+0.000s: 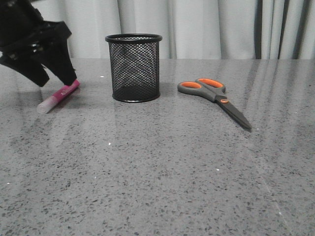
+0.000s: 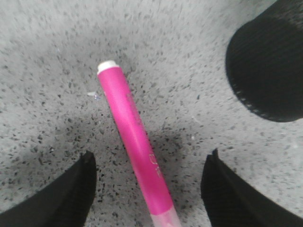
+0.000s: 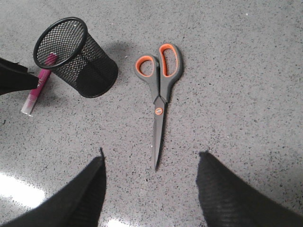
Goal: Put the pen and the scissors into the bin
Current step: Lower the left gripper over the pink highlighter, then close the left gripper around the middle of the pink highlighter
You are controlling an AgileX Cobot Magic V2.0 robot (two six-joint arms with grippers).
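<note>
The magenta pen (image 1: 59,96) lies flat on the table, left of the bin (image 1: 134,68). My left gripper (image 1: 55,78) is open and low over the pen's far end. In the left wrist view the pen (image 2: 135,142) lies between the two spread fingers (image 2: 75,189), untouched. The scissors (image 1: 216,97) lie closed on the table, right of the bin, blades pointing to the front right. My right gripper (image 3: 150,161) is open and hangs above the scissors' blade tip (image 3: 156,163); it does not show in the front view. The bin (image 3: 78,56) stands upright.
The grey speckled table (image 1: 157,177) stretches wide in front of the objects. A pale curtain (image 1: 206,24) hangs behind the table's far edge. The bin's side (image 2: 267,61) shows close to the left gripper in the left wrist view.
</note>
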